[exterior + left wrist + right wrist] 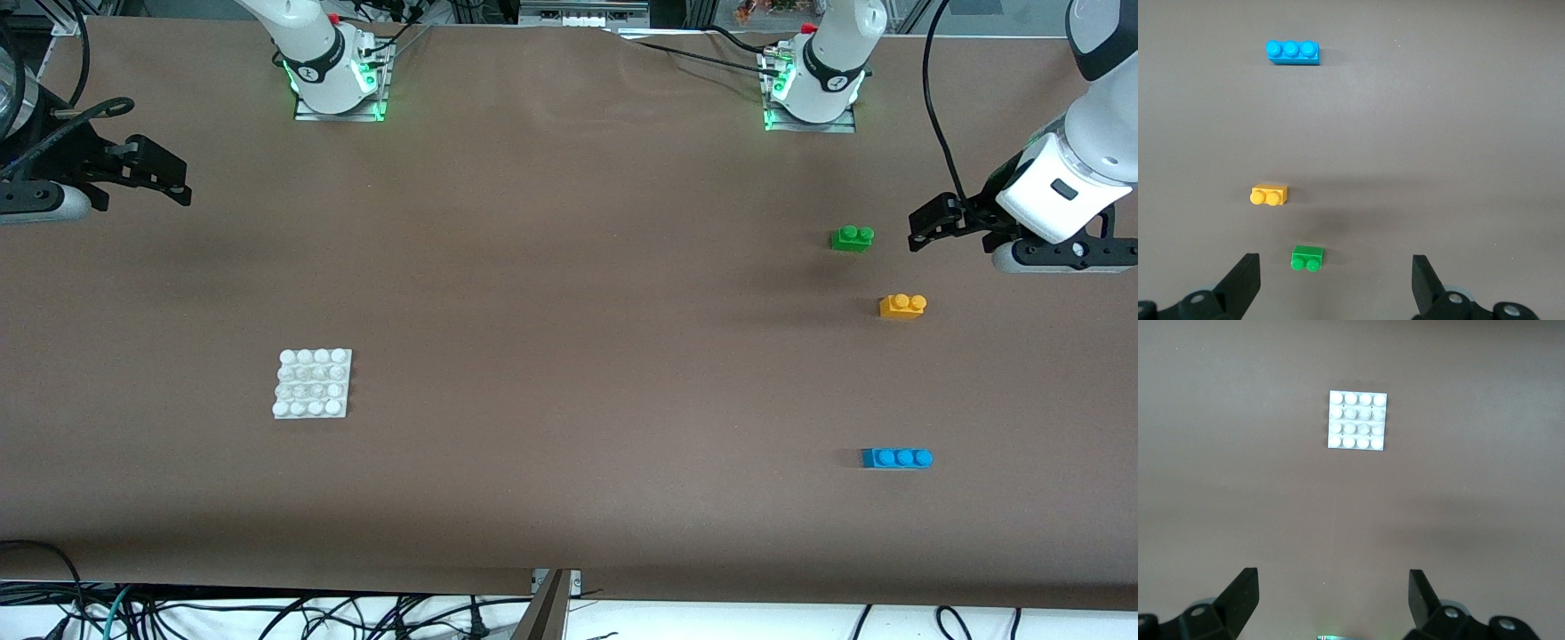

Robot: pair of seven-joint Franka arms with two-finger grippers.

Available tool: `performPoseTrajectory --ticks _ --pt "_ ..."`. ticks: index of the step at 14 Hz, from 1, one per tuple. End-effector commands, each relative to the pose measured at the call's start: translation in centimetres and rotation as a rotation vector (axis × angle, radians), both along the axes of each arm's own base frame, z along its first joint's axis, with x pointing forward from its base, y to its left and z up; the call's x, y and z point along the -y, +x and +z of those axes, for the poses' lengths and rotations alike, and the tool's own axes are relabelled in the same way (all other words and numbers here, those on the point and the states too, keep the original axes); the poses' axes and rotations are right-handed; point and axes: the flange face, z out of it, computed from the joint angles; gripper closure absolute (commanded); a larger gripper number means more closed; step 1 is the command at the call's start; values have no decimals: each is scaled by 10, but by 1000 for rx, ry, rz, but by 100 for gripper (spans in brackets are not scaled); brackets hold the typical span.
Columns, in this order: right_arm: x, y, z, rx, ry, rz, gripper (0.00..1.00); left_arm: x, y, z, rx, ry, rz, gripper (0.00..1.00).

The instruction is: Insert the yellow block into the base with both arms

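A brown paper-covered table [569,293] fills the scene, with cables along its near edge and the two arm bases bolted at its far edge. The yellow block [902,306] sits studs-up toward the left arm's end of the table, between a green two-stud brick [852,237], which lies farther from the front camera, and a blue three-stud brick [897,458], which lies nearer to it. The base [312,383] lies flat toward the right arm's end, well apart from all three bricks.

Nothing is held yet, so the step in hand looks like the first reach. To do it well, the left gripper [1336,287] should pass over the green brick, which lies closest to it, and come straight down on the yellow block, its fingers closing across the narrow sides so the studs stay up and the underside stays level for pressing. The right gripper [1333,603] would best pin the base at an edge, leaving the studs free, since the light plate may slide under a push.

The left gripper hangs high over the table at the green brick's end, jaws spread wide and empty. The right gripper hovers at its own end of the table, looking toward the base, jaws likewise spread and empty
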Motion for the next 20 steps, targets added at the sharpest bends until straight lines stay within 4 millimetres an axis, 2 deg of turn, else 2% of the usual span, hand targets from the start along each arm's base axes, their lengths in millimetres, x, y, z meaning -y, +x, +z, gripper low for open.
performPoseTrajectory --ticks 1,6,8,20 --pt "4 -4 11 5 -5 -7 1 1 3 7 1 -25 10 0" --pt "6 -3 11 8 -6 5 1 1 3 7 1 -25 10 0" --pt "16 -1 10 7 -1 -14 1 1 3 7 1 -27 10 0" --pt "22 -1 6 -3 -7 -24 1 1 3 7 1 -27 9 0"
